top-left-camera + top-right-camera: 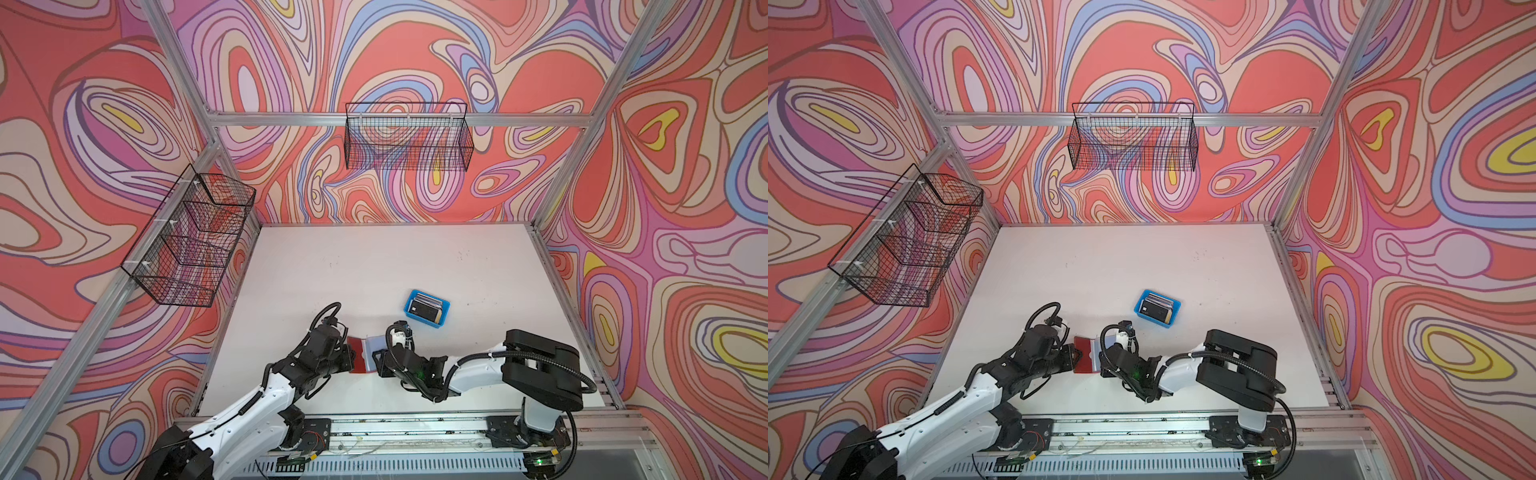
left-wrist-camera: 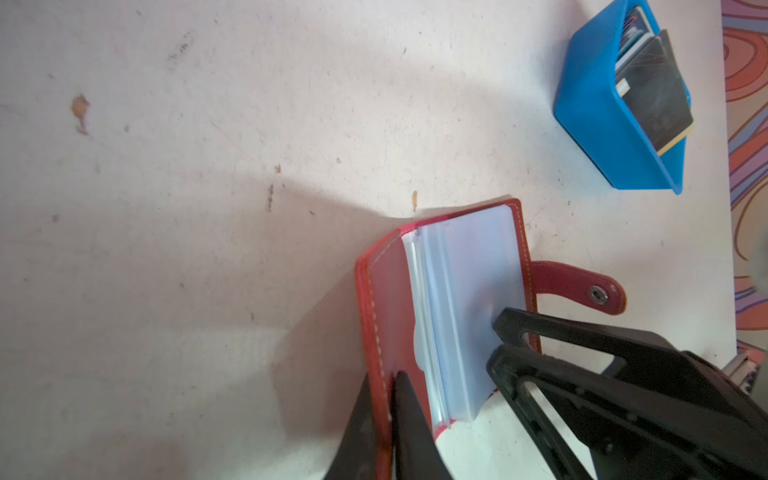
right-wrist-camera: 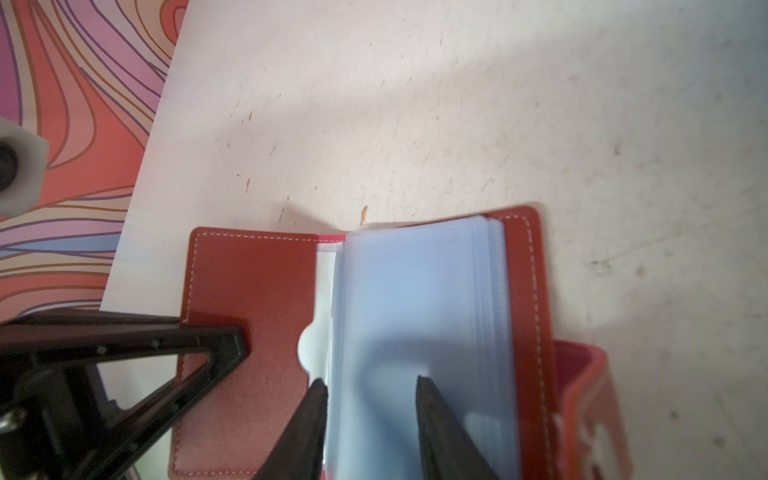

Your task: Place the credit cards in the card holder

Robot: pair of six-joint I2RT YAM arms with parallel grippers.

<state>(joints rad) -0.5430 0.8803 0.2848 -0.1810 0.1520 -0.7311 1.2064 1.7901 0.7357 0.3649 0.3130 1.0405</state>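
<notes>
My left gripper [image 2: 384, 386] is clamped on the cover of the card holder [image 3: 249, 282], which lies open near the blue tray [image 2: 594, 124] holding the credit cards [image 2: 656, 91], while my right gripper [image 3: 370, 386] stands part-spread over its clear sleeves [image 3: 415, 291].

The white table [image 1: 374, 266] is scuffed, with small brownish stains [image 2: 80, 109]. An open red-brown card holder [image 1: 360, 353] lies near its front edge. A small blue tray [image 1: 420, 319] sits nearby, apart from it.
</notes>
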